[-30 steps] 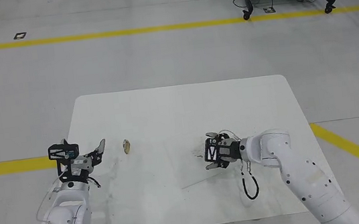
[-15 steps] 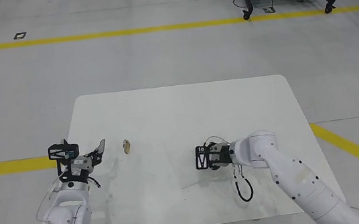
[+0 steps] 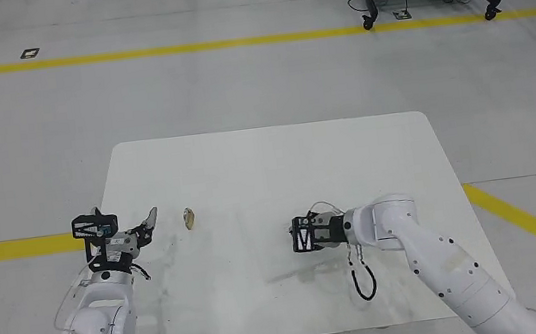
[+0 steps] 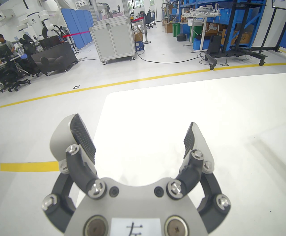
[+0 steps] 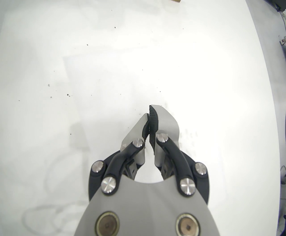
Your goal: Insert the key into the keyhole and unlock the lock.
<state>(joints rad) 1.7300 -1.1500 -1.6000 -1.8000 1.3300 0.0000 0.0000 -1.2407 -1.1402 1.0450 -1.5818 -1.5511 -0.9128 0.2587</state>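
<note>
White table (image 3: 347, 157), brass lock (image 3: 190, 217) near wide-open empty left gripper (image 4: 134, 121), right gripper (image 5: 150, 111) pinched closed.

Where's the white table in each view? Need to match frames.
Top view: table mid-picture.
Left wrist view: table ahead of the open left gripper, one rounded corner in sight.
Right wrist view: table beneath the shut right gripper.
Shared landmarks: yellow floor line beyond the table, top and left wrist views; small brass object on the table, top and right wrist views.
</note>
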